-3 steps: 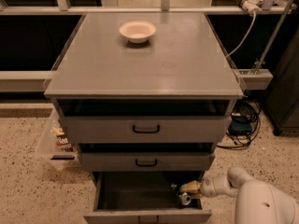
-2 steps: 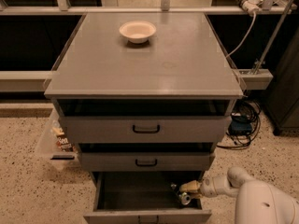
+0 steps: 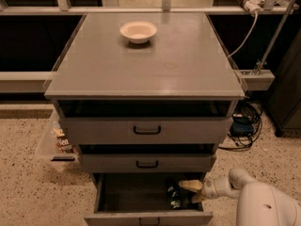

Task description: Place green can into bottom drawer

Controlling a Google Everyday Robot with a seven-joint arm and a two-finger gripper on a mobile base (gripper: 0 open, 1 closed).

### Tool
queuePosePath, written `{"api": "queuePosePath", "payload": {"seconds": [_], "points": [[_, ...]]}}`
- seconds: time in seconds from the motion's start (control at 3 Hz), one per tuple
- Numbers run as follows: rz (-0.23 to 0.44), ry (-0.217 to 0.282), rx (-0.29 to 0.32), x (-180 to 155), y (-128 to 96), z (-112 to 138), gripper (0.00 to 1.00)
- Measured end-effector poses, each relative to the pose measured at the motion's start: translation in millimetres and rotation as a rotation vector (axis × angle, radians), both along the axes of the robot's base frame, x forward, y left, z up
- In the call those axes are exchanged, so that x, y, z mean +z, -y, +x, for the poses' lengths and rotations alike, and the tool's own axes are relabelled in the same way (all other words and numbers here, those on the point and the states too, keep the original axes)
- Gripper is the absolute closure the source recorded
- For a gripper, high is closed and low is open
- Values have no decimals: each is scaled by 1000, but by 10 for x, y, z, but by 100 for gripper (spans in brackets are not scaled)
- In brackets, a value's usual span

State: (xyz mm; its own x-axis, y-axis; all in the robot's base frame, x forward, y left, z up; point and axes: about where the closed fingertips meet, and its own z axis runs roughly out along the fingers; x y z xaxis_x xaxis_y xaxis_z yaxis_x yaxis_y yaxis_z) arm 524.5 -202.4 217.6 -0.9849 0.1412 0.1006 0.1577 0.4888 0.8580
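Jaws gape in bottom drawer (image 3: 148,216) beside green can (image 3: 173,197).

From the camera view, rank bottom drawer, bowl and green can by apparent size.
1. Bottom drawer, largest.
2. Bowl, next.
3. Green can, smallest, though shadow hides part of it.
The gripper sits inside the drawer, beside the can.

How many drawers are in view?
3, stacked: the top drawer, the middle drawer below it, and the bottom drawer pulled open, where the hand sits beside the green can.
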Motion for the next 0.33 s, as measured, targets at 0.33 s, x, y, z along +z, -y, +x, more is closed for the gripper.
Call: {"api": "queuePosePath", "payload": {"seconds": [0.33], "points": [[0, 0, 0, 0, 0, 0, 0]]}}
